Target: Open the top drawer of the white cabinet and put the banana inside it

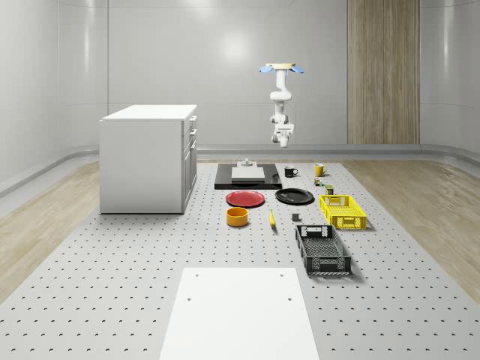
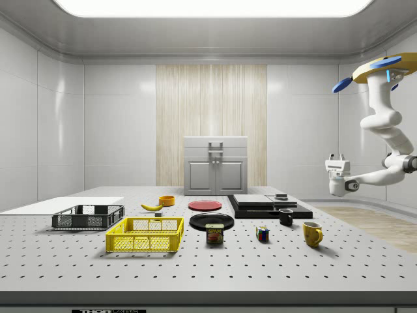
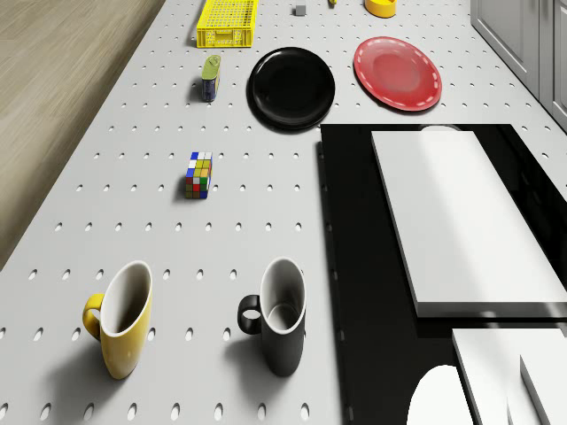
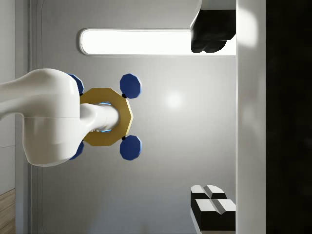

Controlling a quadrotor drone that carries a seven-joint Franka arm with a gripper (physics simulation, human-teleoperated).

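Observation:
The white cabinet [image 1: 150, 159] [image 2: 215, 166] stands on the table at the whole-scene view's left, and its top drawer [image 2: 215, 146] is flush with the front. The yellow banana [image 1: 271, 218] [image 2: 152, 207] lies on the table beside the orange bowl [image 1: 237, 217]. The drone [image 1: 282, 69] [image 2: 381, 68] hovers high over the table's far end, above the black mug [image 1: 290, 171]. Its arm hangs down and the gripper [image 1: 282, 137] [image 2: 336, 159] [image 4: 214, 122] is open and holds nothing, far from both cabinet and banana. The fingers [image 4: 212, 36] stand wide apart, turned up toward the ceiling.
Under the drone are a yellow mug [image 3: 120, 319], black mug [image 3: 279, 314], Rubik's cube [image 3: 199, 174] and can [image 3: 211, 78]. A black slab [image 3: 354, 266] carries a white block [image 3: 461, 221]. Black plate [image 3: 292, 87], red plate [image 3: 398, 73], yellow basket [image 1: 343, 211] and black basket [image 1: 322, 249] lie further on.

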